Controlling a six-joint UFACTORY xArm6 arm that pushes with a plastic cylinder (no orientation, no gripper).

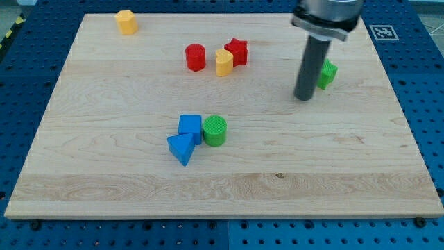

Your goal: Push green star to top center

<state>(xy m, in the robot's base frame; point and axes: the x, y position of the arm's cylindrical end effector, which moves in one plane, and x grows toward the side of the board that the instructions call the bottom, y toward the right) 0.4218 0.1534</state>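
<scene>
A: Item one, task piece?

B: Green star [327, 73], upper right of the frame, half hidden behind the rod; shape only partly legible.

A: Tool?

B: My tip [303, 98], touching or just beside the star on its left and slightly below. No pincer is fitted, so nothing opens, closes or holds; contact is by the rod's side only.

A: Pose?

B: Rod upright, its housing entering from the top edge of the frame.

A: Handling note for the step?

B: Top center lies left and up from the star. The tip stands on the wrong side, I judge: circle round to the star's right and lower flank, then push leftward and up, steadily, through its middle so it doesn't spin off.

A: Hazards?

B: Red star [236, 51], yellow block [223, 62], red cylinder [195, 57] sit near the target; stop short of them.
</scene>
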